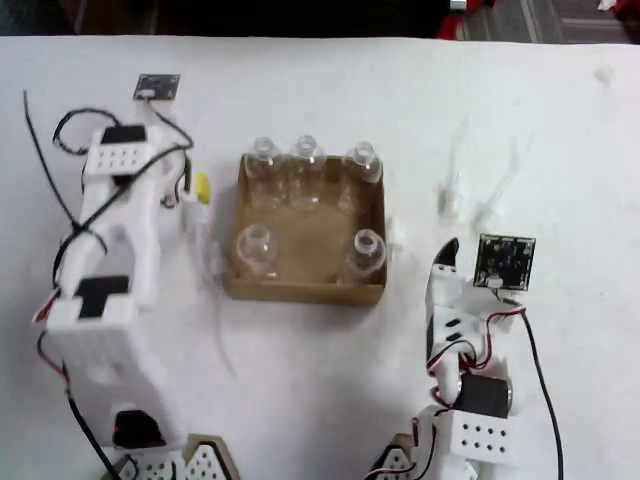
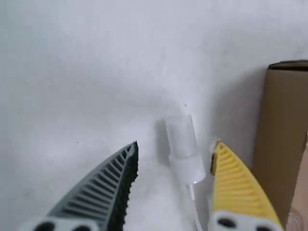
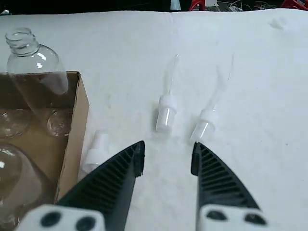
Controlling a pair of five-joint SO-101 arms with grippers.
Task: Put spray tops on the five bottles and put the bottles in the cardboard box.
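Note:
Five clear bottles without tops, one of them (image 1: 306, 168), stand in the cardboard box (image 1: 306, 290) at mid-table. My left gripper (image 2: 175, 145) is open just left of the box, low over the table. A white spray top (image 2: 184, 153) lies between its grey and yellow fingers. From above, that gripper (image 1: 197, 198) sits at the box's left wall. My right gripper (image 3: 167, 146) is open and empty to the right of the box. Beyond it lie two spray tops (image 3: 166, 113) (image 3: 204, 126) with thin tubes. A third top (image 3: 96, 150) rests against the box wall (image 3: 77, 126).
The table is covered in white cloth. A small camera board (image 1: 157, 88) is mounted on the left arm. Cables (image 1: 60, 140) trail around the left arm. The two loose spray tops (image 1: 450, 197) (image 1: 490, 208) lie on open cloth right of the box.

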